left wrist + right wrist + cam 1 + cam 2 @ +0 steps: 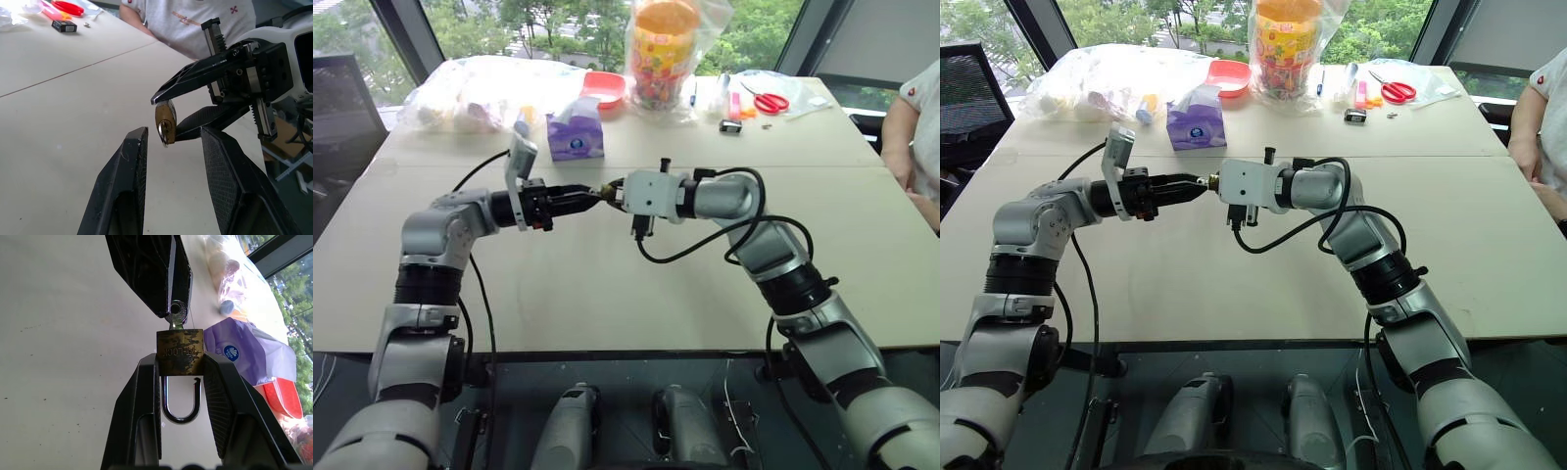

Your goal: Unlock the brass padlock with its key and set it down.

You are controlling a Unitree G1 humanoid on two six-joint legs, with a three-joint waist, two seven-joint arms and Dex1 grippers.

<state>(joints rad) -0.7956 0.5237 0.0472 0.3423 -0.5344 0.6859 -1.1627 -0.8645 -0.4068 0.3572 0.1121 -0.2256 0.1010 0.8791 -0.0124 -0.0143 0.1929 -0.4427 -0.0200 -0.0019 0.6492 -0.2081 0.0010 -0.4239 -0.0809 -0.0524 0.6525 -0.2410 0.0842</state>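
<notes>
Brass and steel make the brass padlock (165,117) small, rigid, dense for its size and probably slick, so it is best pinched across the flat sides of its body, clear of the shackle (180,416) and keyhole. From the left, the left gripper (590,197) points across at it with its fingers spread, grasping nothing; the key (176,313) sits in the keyhole with its round head just at those fingertips. The right gripper (180,363) is clamped on the body's two sides and holds the lock in the air above the table (607,294). One shackle leg ends free of the body, so the lock looks already opened. Along the far side of the table, clear bags (460,93) hold pale, indistinct items, a purple tissue box (575,132) shows a tissue at its top, a red dish (604,88) looks empty, and a bag wraps a colourful tub (664,49).
</notes>
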